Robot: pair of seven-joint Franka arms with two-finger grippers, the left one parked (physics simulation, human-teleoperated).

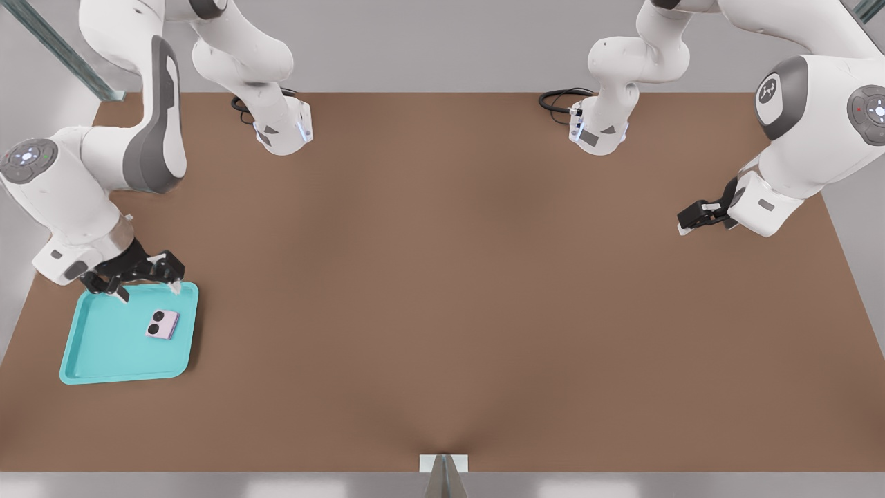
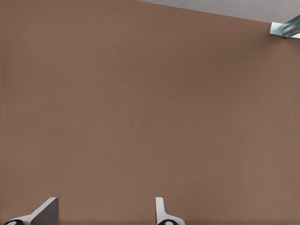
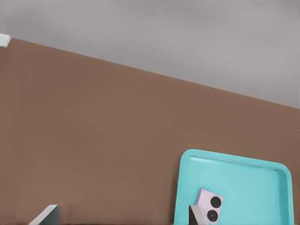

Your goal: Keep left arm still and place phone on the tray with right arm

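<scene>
1. The turquoise tray (image 1: 104, 360) lies flat on the brown table (image 1: 449, 290), in the lower left of the front view, close to the table's left edge.
2. The pale pink phone (image 1: 162, 324) lies flat inside the tray, in its upper right part as the front view shows it, with its two round black lenses facing up.
3. The phone touches only the tray floor and sits apart from the rim on every side.
4. The right arm (image 1: 76, 180) reaches in from the upper left of the front view, and its gripper (image 1: 147, 287) hangs over the tray's far rim, just above and left of the phone in the frame.
5. The two fingers are spread wide apart and have hold of nothing; the phone is free of them.
6. In the right wrist view the tray (image 3: 243, 173) fills the lower right corner, and the phone (image 3: 209, 207) lies at the frame's lower edge just beside one pale fingertip (image 3: 199, 216); the other fingertip (image 3: 46, 215) shows far off at the lower left, over bare table.
7. A small pale bracket (image 1: 443, 463) sits at the middle of the table's near edge, at the bottom centre of the front view.
</scene>
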